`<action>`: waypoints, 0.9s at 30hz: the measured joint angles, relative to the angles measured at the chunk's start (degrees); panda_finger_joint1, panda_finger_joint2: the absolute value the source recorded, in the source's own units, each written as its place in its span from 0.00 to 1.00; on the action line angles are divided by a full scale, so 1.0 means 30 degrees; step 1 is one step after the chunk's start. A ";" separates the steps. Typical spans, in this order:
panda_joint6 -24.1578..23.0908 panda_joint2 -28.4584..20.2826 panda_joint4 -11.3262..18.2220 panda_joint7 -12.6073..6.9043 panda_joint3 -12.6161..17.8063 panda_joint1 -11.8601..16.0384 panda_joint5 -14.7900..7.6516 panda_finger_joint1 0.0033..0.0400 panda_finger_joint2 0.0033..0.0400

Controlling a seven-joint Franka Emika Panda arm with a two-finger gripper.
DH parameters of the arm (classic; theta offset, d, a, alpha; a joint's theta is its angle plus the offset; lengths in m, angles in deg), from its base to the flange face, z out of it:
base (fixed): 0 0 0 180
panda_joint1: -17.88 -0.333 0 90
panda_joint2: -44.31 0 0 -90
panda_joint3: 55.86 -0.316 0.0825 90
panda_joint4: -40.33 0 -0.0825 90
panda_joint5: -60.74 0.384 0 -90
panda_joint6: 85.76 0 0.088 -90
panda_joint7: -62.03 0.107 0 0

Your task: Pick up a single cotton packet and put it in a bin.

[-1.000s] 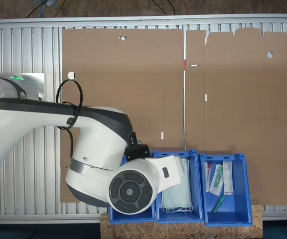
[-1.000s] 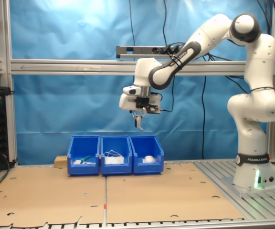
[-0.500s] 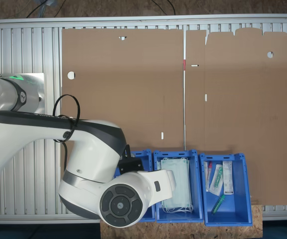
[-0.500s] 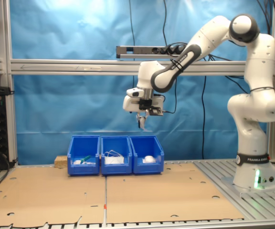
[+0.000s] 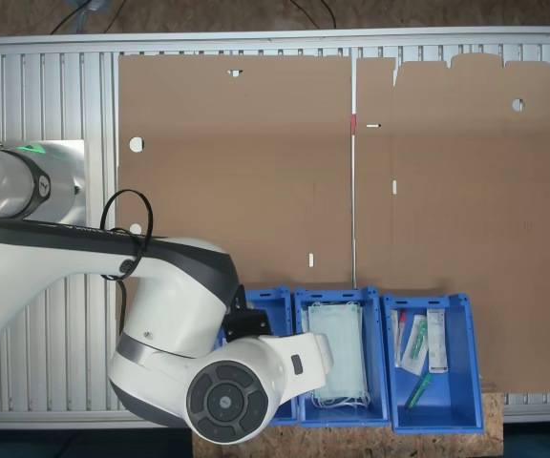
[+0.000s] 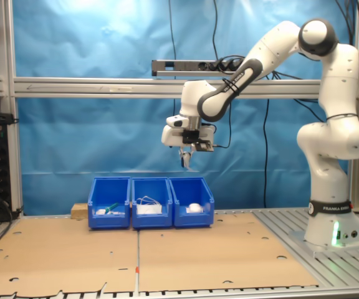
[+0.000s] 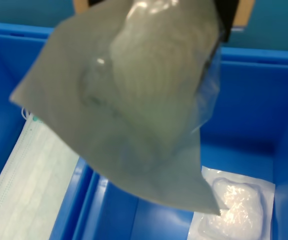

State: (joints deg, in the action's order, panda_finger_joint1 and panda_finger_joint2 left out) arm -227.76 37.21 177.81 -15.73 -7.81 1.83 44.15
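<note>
Your pincer pinches the cotton packet, which hangs from it, blurred and tilted, right under the wrist camera. The pickup looks done; what is left is lowering and letting go over the right container.

Below the packet, the wrist view shows the floor of the bin, with another white packet lying flat in it. From that view your load seems to hang above this bin or just over its wall toward the neighbour, so a small correction may be needed before release.

Beside it, across a shared pair of walls, sits the middle bin with the pale green face masks stacked inside. Keep the packet away from that side.

Farthest from the pincer is the third bin, holding slim packets and green items.

In the second exterior view, the pincer hangs well above the three bins, which stand in a row on the worktop.
</note>
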 joint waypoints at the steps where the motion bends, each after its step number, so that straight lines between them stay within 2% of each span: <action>1: -0.0013 0.0004 0.0000 -0.0100 0.0012 0.0000 -0.0008 0.06 0.06; 13: -0.0134 0.0117 0.0000 -0.1325 0.0086 0.0000 -0.0063 0.06 0.06; 27: -0.0184 0.0167 0.0000 -0.2171 0.0275 0.0000 -0.0075 0.06 0.06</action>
State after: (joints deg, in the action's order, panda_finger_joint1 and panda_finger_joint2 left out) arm -228.31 37.71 177.81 -22.25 -6.98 1.83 43.93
